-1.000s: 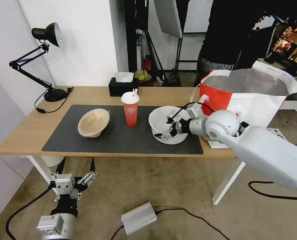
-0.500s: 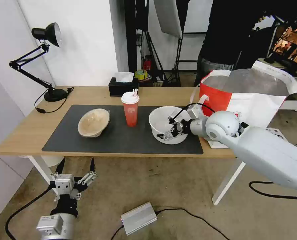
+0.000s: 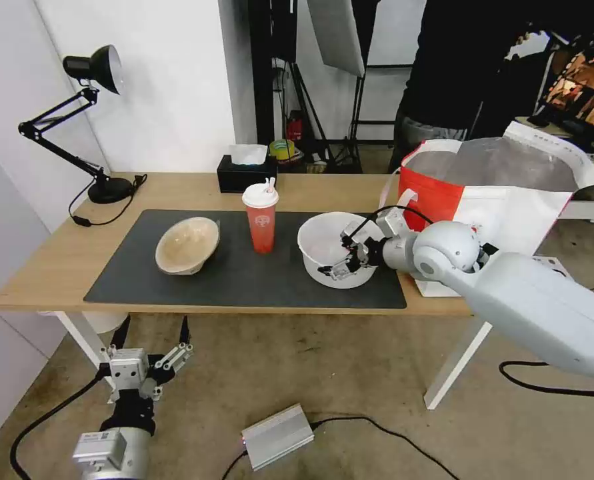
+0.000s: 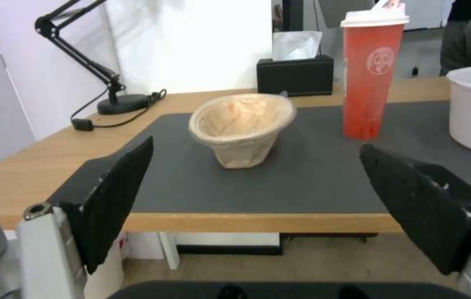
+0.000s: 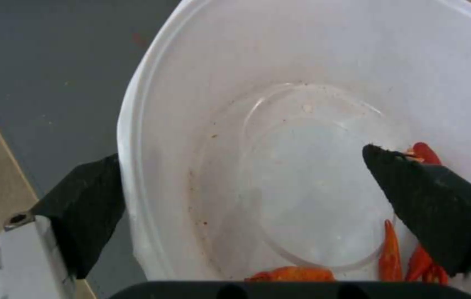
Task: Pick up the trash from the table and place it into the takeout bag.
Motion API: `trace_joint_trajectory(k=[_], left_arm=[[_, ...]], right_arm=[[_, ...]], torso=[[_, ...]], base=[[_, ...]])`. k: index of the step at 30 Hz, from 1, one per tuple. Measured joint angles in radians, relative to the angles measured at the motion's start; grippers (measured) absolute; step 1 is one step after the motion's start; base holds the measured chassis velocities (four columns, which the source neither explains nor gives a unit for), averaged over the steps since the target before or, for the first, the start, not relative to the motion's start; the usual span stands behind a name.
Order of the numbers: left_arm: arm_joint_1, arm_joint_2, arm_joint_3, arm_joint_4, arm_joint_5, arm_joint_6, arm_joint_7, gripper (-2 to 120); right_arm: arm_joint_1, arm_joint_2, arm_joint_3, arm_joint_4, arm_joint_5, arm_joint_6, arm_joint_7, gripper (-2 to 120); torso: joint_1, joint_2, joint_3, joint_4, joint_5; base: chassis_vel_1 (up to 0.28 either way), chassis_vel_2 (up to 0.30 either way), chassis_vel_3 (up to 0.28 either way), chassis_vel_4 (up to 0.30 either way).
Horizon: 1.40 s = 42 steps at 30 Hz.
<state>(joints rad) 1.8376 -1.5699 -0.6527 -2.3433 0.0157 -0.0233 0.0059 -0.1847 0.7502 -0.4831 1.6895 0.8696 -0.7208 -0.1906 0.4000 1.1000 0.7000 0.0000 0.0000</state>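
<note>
The wide white plastic bowl stands on the right end of the dark mat. My right gripper is open over the bowl's near right rim. In the right wrist view, one finger is outside the wall and the other inside, beside the red crayfish scraps. The red cup with a white lid stands mid-mat, and the beige pulp bowl lies tilted to its left. The takeout bag stands open at the table's right end. My left gripper is open in front of the table edge, a little above the table top.
A black tissue box sits at the back of the table. A black desk lamp with its cord is at the far left. On the floor lie a silver box and cables. A person in dark clothes stands behind the bag.
My right gripper has shifted slightly to the right and away from me at the white bowl's rim. The left arm has not moved.
</note>
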Motion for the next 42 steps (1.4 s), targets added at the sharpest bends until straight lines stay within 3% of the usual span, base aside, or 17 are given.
trace_joint_trajectory(k=[18,22,26,38,42], left_arm=[[-0.001,0.0,-0.001,0.004,-0.001,-0.003,-0.001,100],[0.0,-0.002,0.0,0.003,-0.001,-0.005,-0.001,100],[0.001,-0.002,-0.001,0.002,-0.001,-0.006,-0.001,100],[0.0,-0.004,0.0,0.003,-0.001,-0.008,-0.002,100],[-0.001,-0.005,0.001,0.004,-0.001,-0.008,-0.002,100]], right_arm=[[0.01,0.023,-0.022,0.004,-0.002,0.0,0.023,99],[0.011,0.038,-0.027,0.002,-0.001,0.0,0.036,86],[0.011,0.048,-0.032,-0.005,-0.001,0.0,0.041,82],[0.013,0.066,-0.049,-0.017,0.002,0.0,0.056,80],[0.012,0.073,-0.055,-0.018,0.005,0.0,0.065,72]], torso=[[0.0,0.0,0.0,0.0,0.0],[0.0,0.0,0.0,0.0,-0.0001],[0.0,0.0,0.0,0.0,-0.0001],[0.0,0.0,0.0,0.0,-0.0001],[0.0,0.0,0.0,0.0,-0.0001]], base=[[0.0,0.0,0.0,0.0],[0.0,0.0,0.0,0.0],[0.0,0.0,0.0,0.0],[0.0,0.0,0.0,0.0],[0.0,0.0,0.0,0.0]])
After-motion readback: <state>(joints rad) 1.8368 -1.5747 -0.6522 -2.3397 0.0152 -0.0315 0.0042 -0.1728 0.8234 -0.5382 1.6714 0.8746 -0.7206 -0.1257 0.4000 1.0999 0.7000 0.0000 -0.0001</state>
